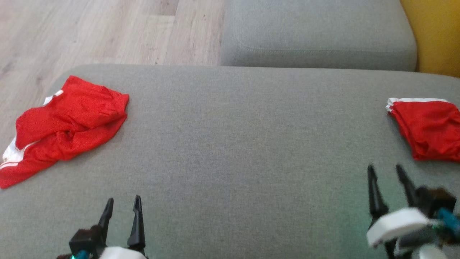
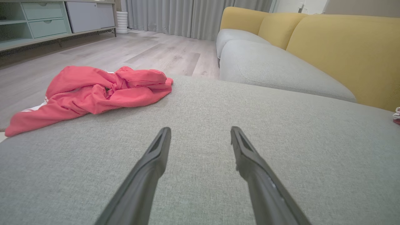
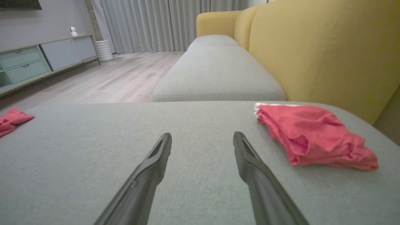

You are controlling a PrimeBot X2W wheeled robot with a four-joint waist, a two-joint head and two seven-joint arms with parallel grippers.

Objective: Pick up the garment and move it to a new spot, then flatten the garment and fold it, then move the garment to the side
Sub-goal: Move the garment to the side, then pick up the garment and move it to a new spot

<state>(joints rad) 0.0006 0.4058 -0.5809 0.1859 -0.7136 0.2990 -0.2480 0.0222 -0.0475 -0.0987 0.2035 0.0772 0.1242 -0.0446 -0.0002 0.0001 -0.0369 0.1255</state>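
A crumpled red garment with white stripes (image 1: 63, 126) (image 2: 93, 93) (image 3: 11, 120) lies at the far left of the grey cushion, partly hanging over its left edge. A second red garment (image 1: 427, 129) (image 3: 312, 137), folded with a white band, rests at the right edge. My left gripper (image 1: 122, 207) (image 2: 200, 132) hovers open near the front left, well short of the crumpled garment, nothing between its fingers. My right gripper (image 1: 385, 172) (image 3: 202, 139) is open at the front right, just in front and left of the folded garment.
The grey cushion (image 1: 244, 144) is wide and bare in its middle. Another grey seat cushion (image 1: 316, 36) lies beyond it, with a yellow backrest (image 1: 435, 32) (image 3: 318, 53) on the right. Wooden floor (image 1: 90, 32) lies past the left edge, and a cabinet (image 2: 47, 18) stands farther off.
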